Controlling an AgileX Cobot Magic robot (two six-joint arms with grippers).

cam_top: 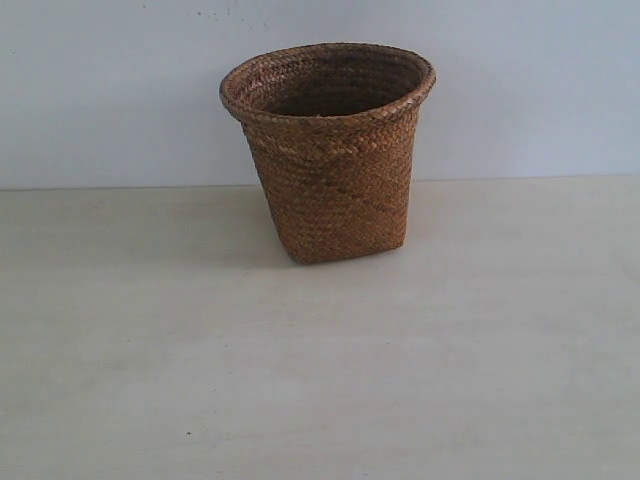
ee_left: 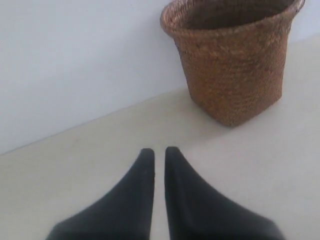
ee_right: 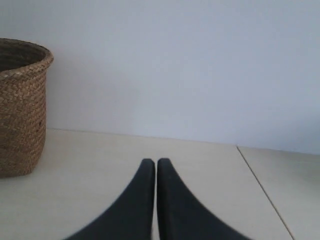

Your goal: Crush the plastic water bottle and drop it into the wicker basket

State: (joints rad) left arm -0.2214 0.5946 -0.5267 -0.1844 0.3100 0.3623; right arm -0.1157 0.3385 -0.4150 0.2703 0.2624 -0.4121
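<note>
The pale, smooth desk [cam_top: 320, 380] fills the lower part of the exterior view and meets a plain bluish-white wall [cam_top: 100, 90] behind it. In the right wrist view a thin straight seam [ee_right: 260, 185] runs across the desk surface.

The wicker basket [cam_top: 330, 170] stands upright on the desk near the wall, about midway across the exterior view. Its long axis is vertical, with the open mouth pointing up and the base flat on the desk. It is brown woven fibre in a tight braided pattern. The wide round rim flares outward like a thick plaited band, and the walls taper down to a smaller, squarish base with softened corners. The inside is dark, and its bottom is hidden from every view.

The left tool [ee_left: 159, 150] is clenched on nothing, its two black, smooth, tapered fingers parted by only a thin slit. It is high over bare desk, apart from the basket. The right tool [ee_right: 152, 161] is likewise clenched and empty, its fingers pressed together at the tips, the basket off to one side.
</note>
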